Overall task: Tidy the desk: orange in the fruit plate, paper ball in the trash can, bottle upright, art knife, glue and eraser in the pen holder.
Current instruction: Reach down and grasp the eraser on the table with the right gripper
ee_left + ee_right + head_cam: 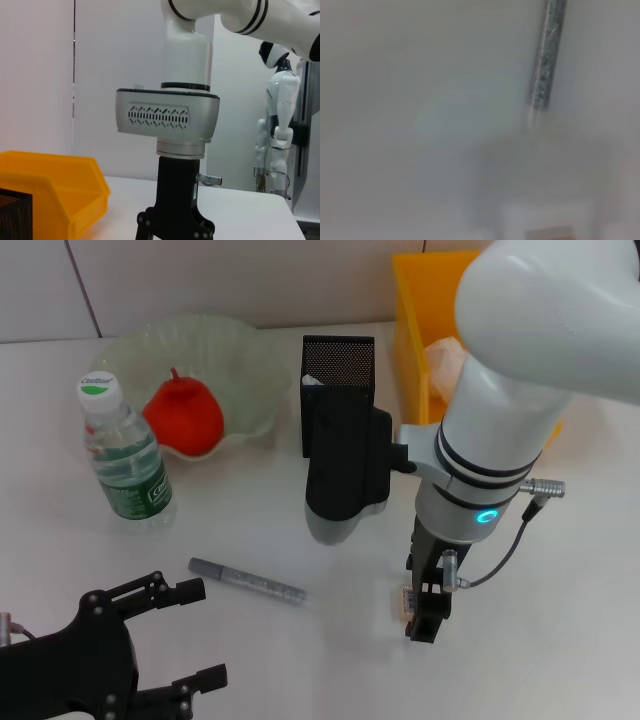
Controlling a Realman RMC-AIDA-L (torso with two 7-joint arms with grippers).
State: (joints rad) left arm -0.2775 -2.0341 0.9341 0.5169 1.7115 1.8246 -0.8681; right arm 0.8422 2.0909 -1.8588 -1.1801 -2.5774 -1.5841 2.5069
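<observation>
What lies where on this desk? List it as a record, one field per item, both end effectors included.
orange: in the fruit plate
bottle: upright, beside the fruit plate
glue: lying flat on the desk, untouched
eraser: on the desk, at the right end effector
pen holder: upright, next to the trash can
left end effector: open, empty, near the glue
right end effector: lowered at the eraser

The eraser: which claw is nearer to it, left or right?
Right. The right claw is down at the eraser on the desk; the left claw hangs far off, beyond the glue.
</observation>
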